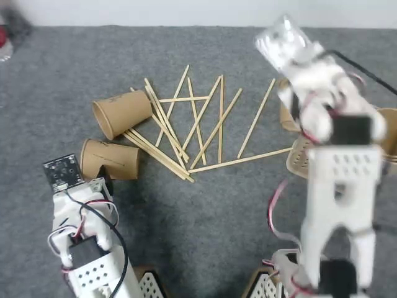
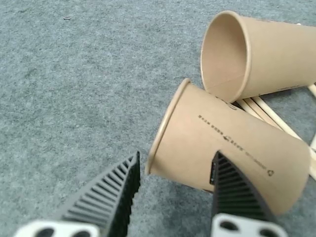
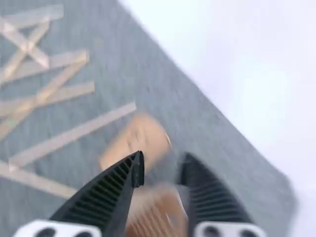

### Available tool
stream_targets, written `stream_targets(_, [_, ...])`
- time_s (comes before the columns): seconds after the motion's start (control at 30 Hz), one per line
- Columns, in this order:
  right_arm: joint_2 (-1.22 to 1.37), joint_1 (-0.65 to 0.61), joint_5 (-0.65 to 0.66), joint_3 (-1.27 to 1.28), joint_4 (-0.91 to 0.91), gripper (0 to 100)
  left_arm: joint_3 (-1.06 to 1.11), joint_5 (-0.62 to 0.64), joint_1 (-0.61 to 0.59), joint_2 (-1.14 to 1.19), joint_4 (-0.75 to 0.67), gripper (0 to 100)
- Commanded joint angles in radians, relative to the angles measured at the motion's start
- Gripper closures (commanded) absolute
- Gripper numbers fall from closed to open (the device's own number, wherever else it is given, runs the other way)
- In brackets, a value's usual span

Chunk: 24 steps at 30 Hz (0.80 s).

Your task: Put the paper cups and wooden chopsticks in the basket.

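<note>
High camera steeply down over the table (image 1: 205, 236); left wrist close on its paper cups (image 2: 232, 143), right on chopsticks (image 3: 69, 133).

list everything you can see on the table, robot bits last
paper cups: two, brown, on their sides left of the chopsticks, second one nearer the camera
chopsticks: loose criss-crossed pile, count unclear, pale wood, mid-table
basket: one, cream, perforated, right side, mostly behind an arm
cup-like shapes: two, brown, by the basket, partly hidden
table: one, grey, carpet-like
left gripper: one, black fingers, open at the nearer cup's rim end
right gripper: one, black fingers, partly open above the table
</note>
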Motion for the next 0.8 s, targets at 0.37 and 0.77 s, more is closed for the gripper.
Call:
stream_targets(0.37, [0.857, 0.035, -0.371, -0.618, -0.185, 99.1, -0.005, 0.005, -0.006, -0.009, -0.003, 77])
stream_targets(0.77, [0.906, 0.077, -0.307, -1.553, 0.616, 80.3, -0.005, 0.003, 0.043, -0.009, 0.002, 77])
